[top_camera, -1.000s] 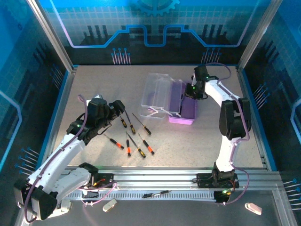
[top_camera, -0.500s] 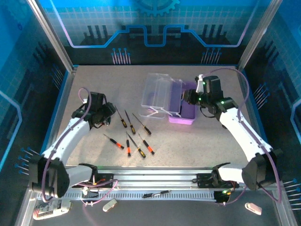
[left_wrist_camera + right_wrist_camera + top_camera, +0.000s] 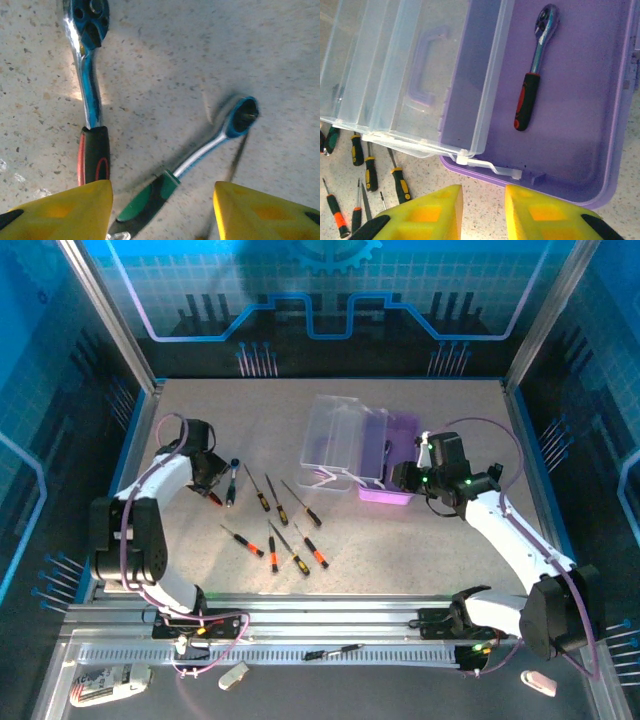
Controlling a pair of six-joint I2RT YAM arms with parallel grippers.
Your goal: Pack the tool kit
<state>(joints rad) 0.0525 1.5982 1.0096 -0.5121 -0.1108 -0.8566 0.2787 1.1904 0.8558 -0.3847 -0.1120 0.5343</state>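
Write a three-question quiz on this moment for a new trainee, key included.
1. True or false: a wrench lies in the purple case.
2. Left wrist view: the green-handled wrench lies beside a second wrench whose handle is: A) red and black B) white C) blue.
3. Fill in: the screwdrivers lie on the ____.
Key: 1 true; 2 A; 3 table.
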